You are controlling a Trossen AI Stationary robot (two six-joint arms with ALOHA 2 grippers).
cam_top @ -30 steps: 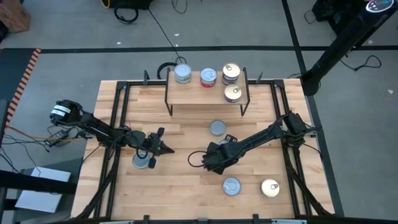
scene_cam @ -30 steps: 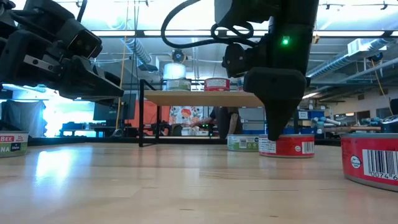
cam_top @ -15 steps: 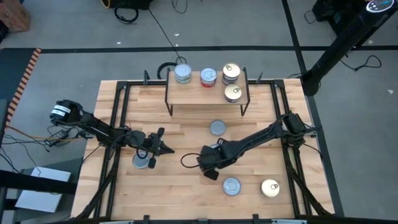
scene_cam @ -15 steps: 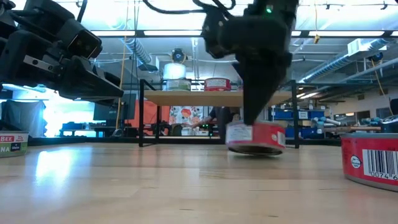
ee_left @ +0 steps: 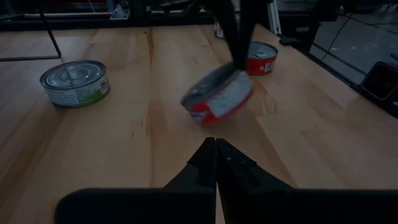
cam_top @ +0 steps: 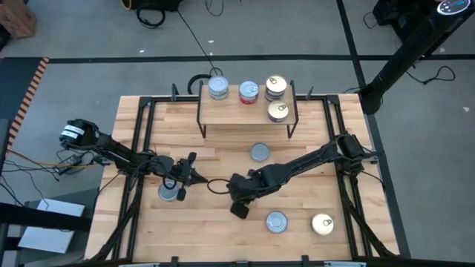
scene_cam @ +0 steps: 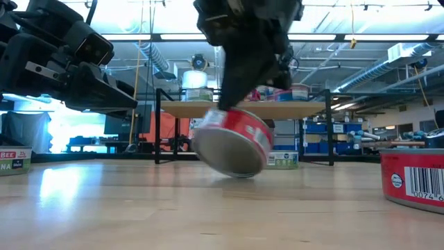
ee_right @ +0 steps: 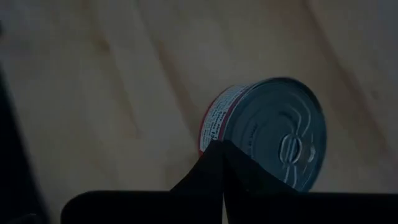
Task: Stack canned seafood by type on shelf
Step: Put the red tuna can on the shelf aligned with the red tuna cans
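Canned seafood is spread over two places. On the small light-wood shelf (cam_top: pixel 230 111) with black wire legs, at the far side of the slatted wooden tabletop (cam_top: pixel 215 230), stand a silver-blue tin (cam_top: pixel 217 87), a red-topped tin (cam_top: pixel 249 90) and two spots of gold pull-tab tins (cam_top: pixel 275 87). Three more tins sit loose on the right half of the tabletop.

The tin in play is a flat round red-labelled tin (scene_cam: pixel 232 142) near the middle of the tabletop. It hangs tilted in the air from the right tool's fingers, its silver face turned toward the right wrist camera. The right tool (ee_right: pixel 222 146) stands right at its upper rim with its fingers pressed together tip to tip. They pinch the rim; they do not span the tin's body.

The left tool (ee_left: pixel 216 142), also closed but empty, hovers low on the left and points toward the tilted tin.

The right arm is clearly the nearer one. Judging from this, the tin's flat faces lean rather than lie level, so a grasp across its width probably needs it settled first. Its matching red tin waits far off on the shelf.
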